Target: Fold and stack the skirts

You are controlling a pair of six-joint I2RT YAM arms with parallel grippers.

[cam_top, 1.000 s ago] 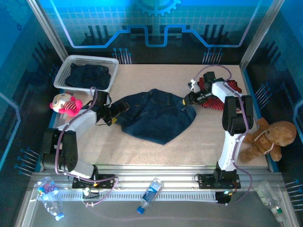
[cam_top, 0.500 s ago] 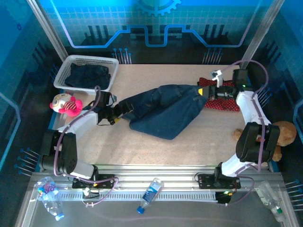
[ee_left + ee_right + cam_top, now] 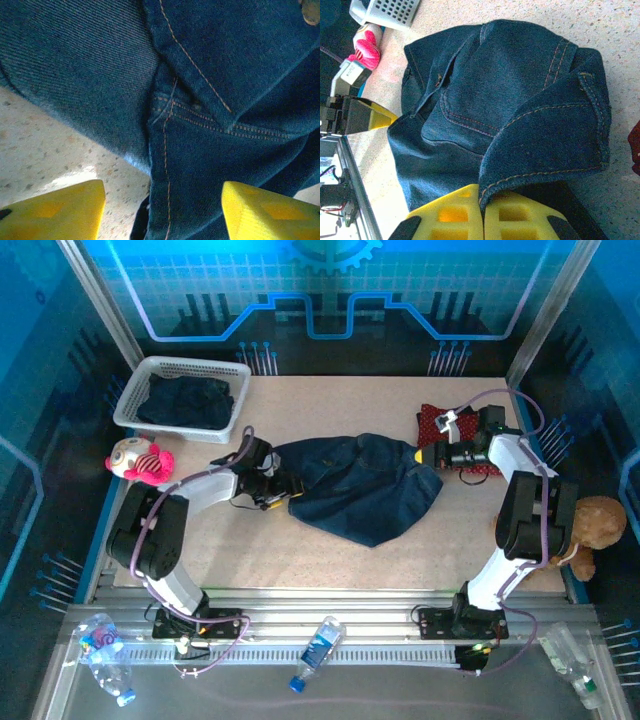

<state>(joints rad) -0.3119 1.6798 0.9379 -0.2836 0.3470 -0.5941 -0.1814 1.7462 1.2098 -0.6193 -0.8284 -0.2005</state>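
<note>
A dark blue denim skirt (image 3: 360,488) lies bunched in the middle of the table. My right gripper (image 3: 427,455) is shut on its right hem; in the right wrist view the stitched hem (image 3: 540,172) is pinched between the two yellow fingers (image 3: 445,220). My left gripper (image 3: 283,490) is at the skirt's left edge, open, with a seamed fold of denim (image 3: 170,200) between its yellow fingertips (image 3: 55,210). A red patterned skirt (image 3: 437,424) lies flat at the back right, partly under the right arm. Another dark garment (image 3: 187,400) sits in the basket.
The white mesh basket (image 3: 140,390) stands at the back left. A pink-and-white plush toy (image 3: 138,460) lies by the left edge, a brown teddy bear (image 3: 585,525) by the right edge. Plastic bottles (image 3: 318,650) lie on the rail in front.
My left gripper has moved right onto the denim's left edge and its jaws have narrowed. My right gripper, holding the hem, carried the skirt rightward, then drew back slightly.
</note>
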